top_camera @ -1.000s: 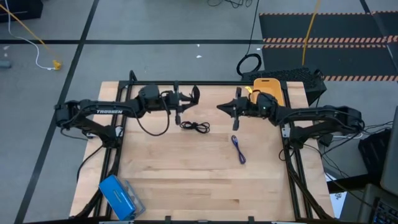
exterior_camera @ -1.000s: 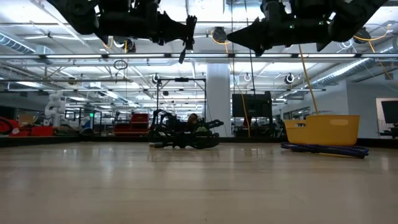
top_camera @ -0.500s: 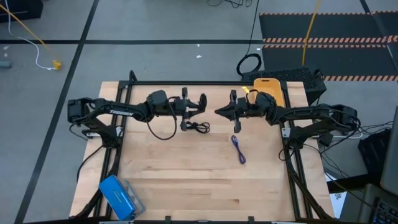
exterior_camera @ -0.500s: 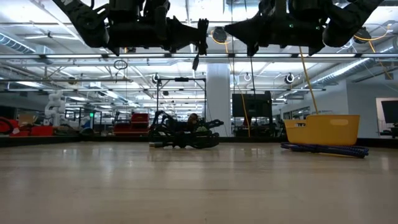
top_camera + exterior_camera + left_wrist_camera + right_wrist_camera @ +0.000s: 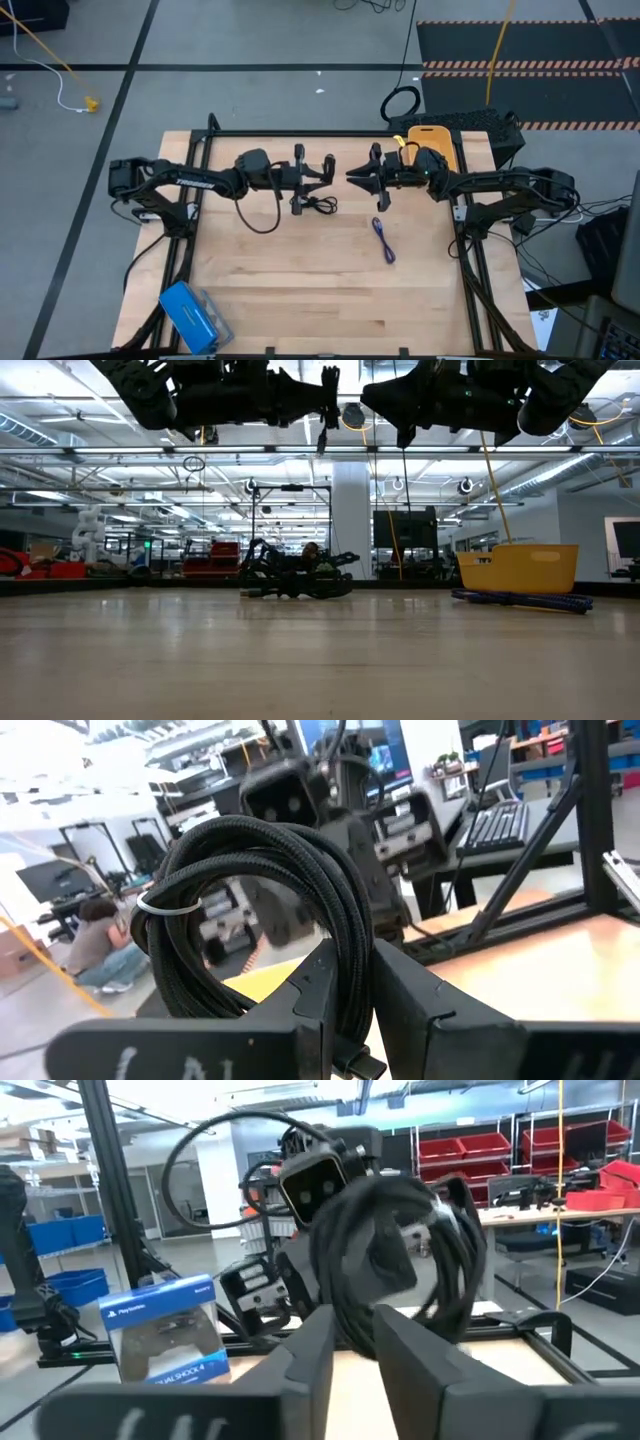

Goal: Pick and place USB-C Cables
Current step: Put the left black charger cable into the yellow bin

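My left gripper (image 5: 328, 168) (image 5: 355, 960) hangs high over the table's far middle, shut on a black coiled USB-C cable (image 5: 270, 890) bound with a thin wire tie. My right gripper (image 5: 350, 178) (image 5: 355, 1325) faces it a short way off, fingers close together. The same coil (image 5: 410, 1260) shows just ahead of the right fingertips. A second black cable (image 5: 318, 204) (image 5: 295, 582) lies loose on the table below the left gripper. The purple cable (image 5: 384, 240) lies flat nearer the table's right. My left gripper pinches several bundled strands on one side of the coil (image 5: 350, 935) between its two fingers. The fingers come level, pointing toward the table's right. The coil is lifted clear and stands out beyond the fingertips. Whether my right gripper touches the coil I cannot tell.
The yellow bin (image 5: 432, 140) (image 5: 518, 567) stands at the table's far right corner, behind the right arm. A blue boxed game controller (image 5: 190, 315) lies at the near left corner. A black ring-shaped cable loop (image 5: 401, 103) lies on the floor beyond the far edge.
My left gripper has carried the coil toward the table's right, narrowing the gap to my right gripper. My right gripper has shifted only slightly toward it. The cables on the table have stayed put.
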### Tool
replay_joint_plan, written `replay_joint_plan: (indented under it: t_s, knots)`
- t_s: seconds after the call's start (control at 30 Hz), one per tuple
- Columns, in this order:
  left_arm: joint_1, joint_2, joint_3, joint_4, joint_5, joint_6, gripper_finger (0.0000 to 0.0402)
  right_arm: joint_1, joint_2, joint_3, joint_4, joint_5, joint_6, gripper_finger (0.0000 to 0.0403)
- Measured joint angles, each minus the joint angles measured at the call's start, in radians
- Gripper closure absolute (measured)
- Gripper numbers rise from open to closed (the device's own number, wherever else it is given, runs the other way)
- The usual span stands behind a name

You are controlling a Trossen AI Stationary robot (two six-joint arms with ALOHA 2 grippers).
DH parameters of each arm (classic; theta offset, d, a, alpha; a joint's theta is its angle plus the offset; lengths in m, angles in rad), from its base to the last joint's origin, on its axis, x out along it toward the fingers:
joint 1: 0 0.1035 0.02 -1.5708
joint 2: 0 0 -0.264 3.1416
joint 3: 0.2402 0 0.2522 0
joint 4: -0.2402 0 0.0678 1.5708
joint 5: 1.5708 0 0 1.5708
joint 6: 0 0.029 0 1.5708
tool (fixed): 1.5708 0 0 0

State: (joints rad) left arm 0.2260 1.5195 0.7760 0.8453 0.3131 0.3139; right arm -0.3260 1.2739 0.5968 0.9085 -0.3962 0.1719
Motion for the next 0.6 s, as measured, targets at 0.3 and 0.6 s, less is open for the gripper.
replay_joint_plan:
  t_s: [0.3, 0.6]
  knots:
    - [-0.026, 0.11, 0.064, 0.046, -0.009, -0.006, 0.0344, 0.001, 0.0, 0.0, 0.001, 0.0, 0.026, 0.028]
    - [-0.037, 0.213, 0.148, 0.046, -0.007, -0.013, 0.0344, 0.018, 0.0, 0.0, -0.013, -0.01, 0.028, 0.0278]
